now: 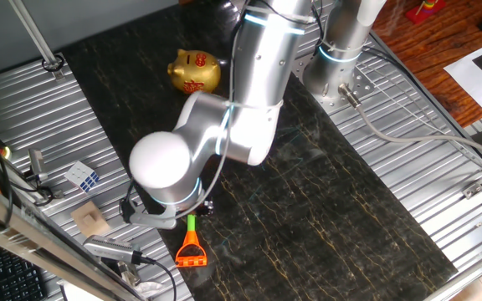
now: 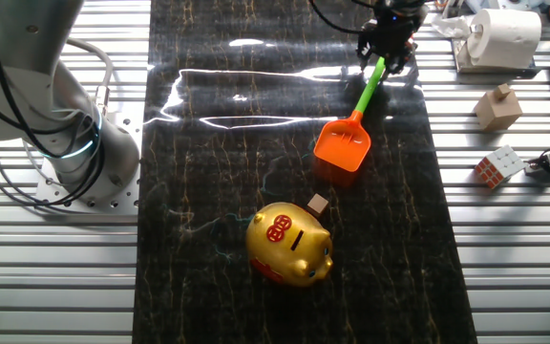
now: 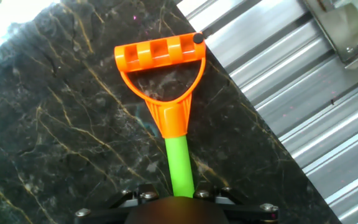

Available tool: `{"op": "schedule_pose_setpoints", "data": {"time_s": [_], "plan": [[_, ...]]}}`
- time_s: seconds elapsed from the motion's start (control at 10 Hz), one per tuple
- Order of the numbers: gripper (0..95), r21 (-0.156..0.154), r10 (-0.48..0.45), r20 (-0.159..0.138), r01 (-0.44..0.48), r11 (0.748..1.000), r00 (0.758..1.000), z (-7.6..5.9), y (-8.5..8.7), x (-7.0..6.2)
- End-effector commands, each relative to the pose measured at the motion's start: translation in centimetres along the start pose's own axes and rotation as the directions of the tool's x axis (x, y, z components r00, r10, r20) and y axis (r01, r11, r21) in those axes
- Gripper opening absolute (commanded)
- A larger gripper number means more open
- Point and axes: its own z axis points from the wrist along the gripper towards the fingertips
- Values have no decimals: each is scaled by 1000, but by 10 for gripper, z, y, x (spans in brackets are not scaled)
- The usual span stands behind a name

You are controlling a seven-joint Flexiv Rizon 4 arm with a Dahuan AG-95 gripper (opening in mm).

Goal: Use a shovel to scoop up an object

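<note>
— Plastic, by the look of it — that shovel (image 2: 349, 119) should be light and a bit bendy, with a thin green shaft between the orange blade and the D-shaped handle. Where would you hold it?

— On the shaft, near the handle end, which is where the gripper (image 2: 386, 50) sits now. The hand view shows the green shaft running straight down into the fingers, with the handle (image 3: 160, 59) just beyond them. A smooth round shaft may twist in the grip once the blade meets resistance.

— So the fingers are closed on it?

— They look partly open around the shaft. The pads themselves are hidden at the bottom edge of the hand view, so I judge it from the shaft vanishing between them.

— And the blade?

— In the other fixed view it rests low on the dark marble-patterned table (image 2: 218, 143), pointing toward the gold piggy bank (image 2: 290, 243), which stands apart from it. A small brown cube (image 2: 318, 204) lies between the two, just beside the pig.

— How will the pig handle?

— Shiny, rounded, likely hard and slippery. It looks wider than the blade, so it could roll or slide away rather than climb on. I'd guess a low, flat approach suits it best.

— Anything else nearby?

— A tan wooden block (image 2: 497, 106) and a puzzle cube (image 2: 497, 166) sit off on the metal slats, well clear.
</note>
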Motion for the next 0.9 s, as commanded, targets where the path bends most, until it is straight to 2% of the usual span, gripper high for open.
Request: {"op": "schedule_pose_setpoints", "data": {"time_s": [0.1,0.4,0.9], "plan": [[380,-20,-6,-15,5,1000,1000,0,0,0],[380,-46,-21,-44,19,999,999,0,0,0],[380,-50,-33,-59,30,998,998,2,2,2]]}}
